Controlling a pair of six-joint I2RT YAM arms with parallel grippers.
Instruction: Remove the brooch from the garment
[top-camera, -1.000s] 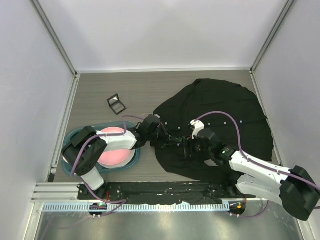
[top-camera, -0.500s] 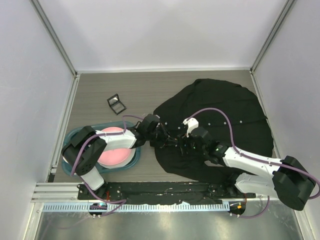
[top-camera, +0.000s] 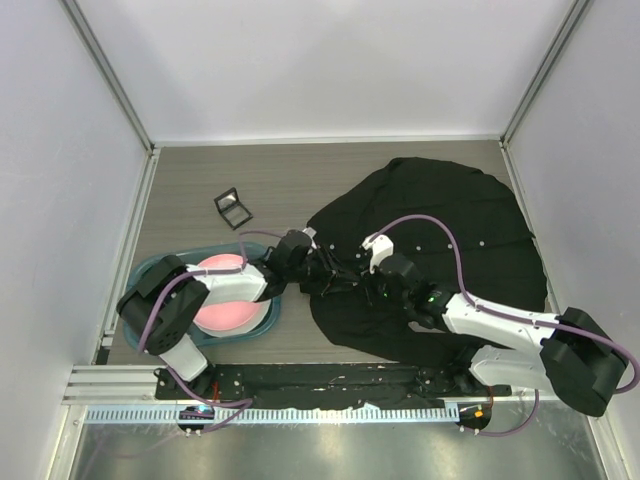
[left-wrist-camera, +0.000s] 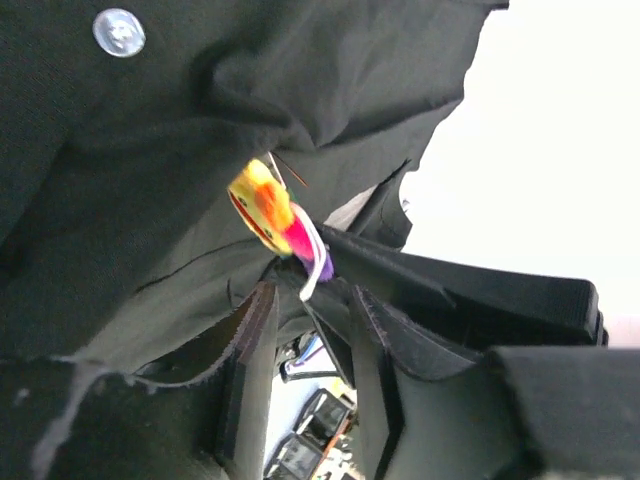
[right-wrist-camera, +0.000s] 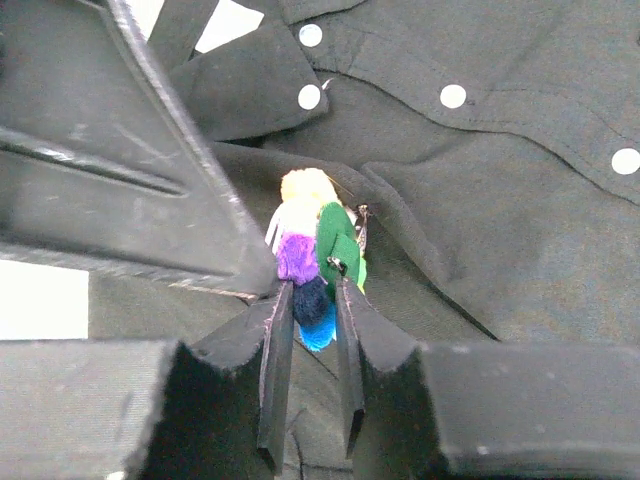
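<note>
The black garment (top-camera: 450, 220) lies spread on the right of the table. The brooch (right-wrist-camera: 320, 240), a fuzzy flower with yellow, purple, green and blue petals, sits on a raised fold of the garment (right-wrist-camera: 500, 200). My right gripper (right-wrist-camera: 311, 288) is closing on the brooch's blue lower petals. In the left wrist view the brooch (left-wrist-camera: 268, 210) shows yellow, red and purple with a white pin, just above my left gripper (left-wrist-camera: 308, 292), which is partly open and opening below it. In the top view both grippers, left (top-camera: 338, 277) and right (top-camera: 368, 288), meet at the garment's left edge and hide the brooch.
A teal tray (top-camera: 150, 275) holding a pink dish (top-camera: 225, 305) stands at the left, under my left arm. A small black-framed mirror (top-camera: 232, 207) lies behind it. White buttons (right-wrist-camera: 453, 96) run along the shirt placket. Walls close in the table on three sides.
My right gripper has moved slightly back, beside the left gripper at the brooch. The left gripper has barely moved.
</note>
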